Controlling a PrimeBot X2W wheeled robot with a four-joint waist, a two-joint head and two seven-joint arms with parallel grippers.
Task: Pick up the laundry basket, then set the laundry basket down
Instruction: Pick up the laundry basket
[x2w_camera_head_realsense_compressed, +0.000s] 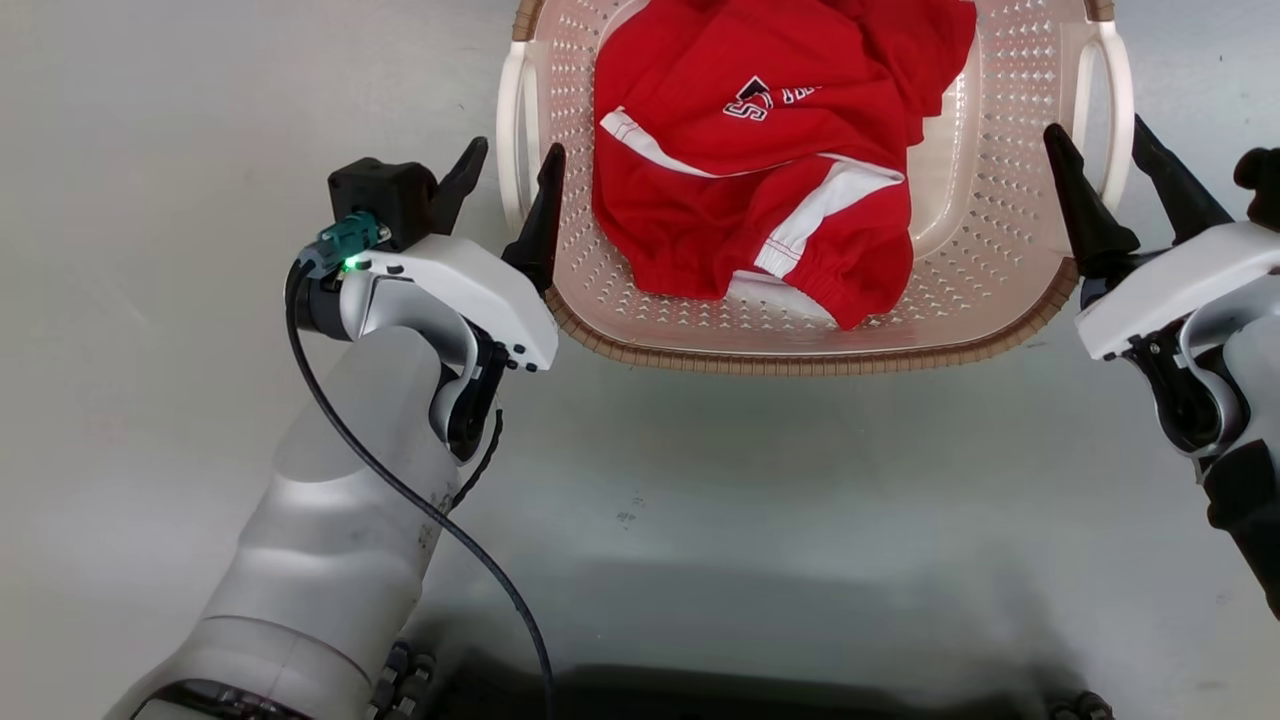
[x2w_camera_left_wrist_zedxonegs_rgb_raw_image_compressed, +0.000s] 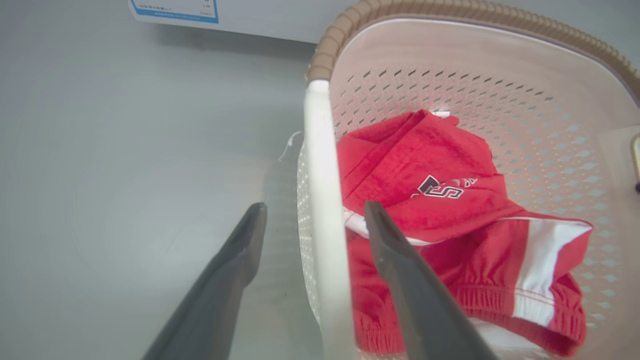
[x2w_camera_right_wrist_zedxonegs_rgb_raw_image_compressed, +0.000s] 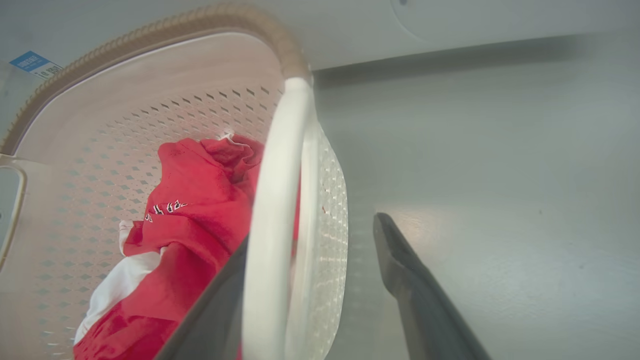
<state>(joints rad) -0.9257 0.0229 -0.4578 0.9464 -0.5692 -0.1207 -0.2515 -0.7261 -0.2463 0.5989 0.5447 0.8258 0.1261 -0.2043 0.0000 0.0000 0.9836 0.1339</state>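
As red garment (x2w_camera_head_realsense_compressed: 740, 200) fills laundry basket (x2w_camera_head_realsense_compressed: 800, 362), grey floor (x2w_camera_head_realsense_compressed: 200, 150) around.

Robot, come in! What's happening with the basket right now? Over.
Open left gripper straddles one white handle, open right gripper the other. Pink laundry basket on the floor, not gripped, red clothing inside. Nothing blocking the handles.

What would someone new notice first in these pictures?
A crumpled bright red garment with white stripes lies in the laundry basket, top centre of the head view. The open left hand and right hand each straddle a white side handle of it.
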